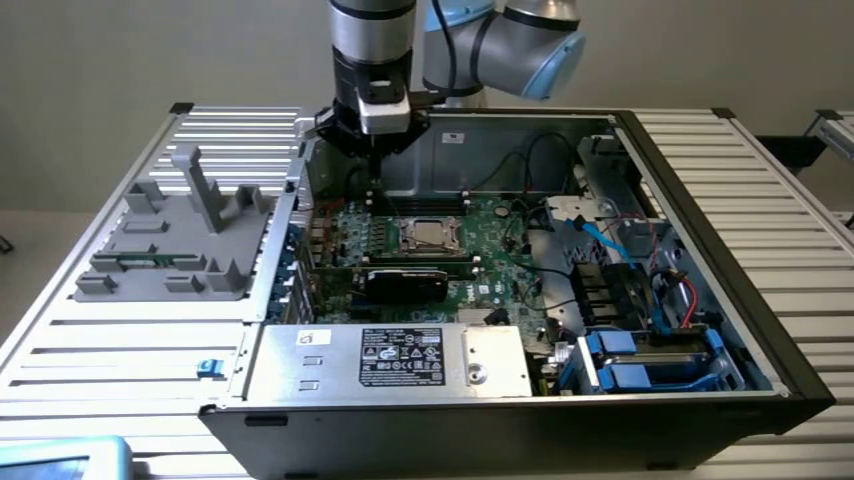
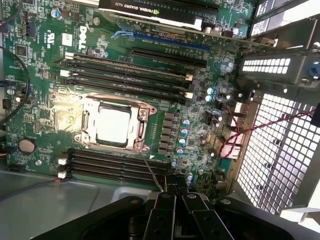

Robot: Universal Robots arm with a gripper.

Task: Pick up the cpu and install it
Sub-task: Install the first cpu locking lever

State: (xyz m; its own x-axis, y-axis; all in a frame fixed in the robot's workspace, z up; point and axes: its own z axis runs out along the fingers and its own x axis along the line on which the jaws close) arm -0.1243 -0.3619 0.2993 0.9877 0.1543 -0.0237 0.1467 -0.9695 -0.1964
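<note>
Wrist view puts the flat silver-topped square cpu (image 2: 114,125) in its metal-framed socket (image 2: 85,120), the black hand (image 2: 176,196) hovering near with fingers (image 2: 161,215) together, empty; a straight, gentle descent looks wisest.

We count one cpu (image 2: 114,126), one socket (image 2: 86,120), one graphics card (image 2: 150,10), one power supply (image 1: 400,358), one coin cell (image 2: 26,145), one grey rack (image 1: 174,245).
</note>
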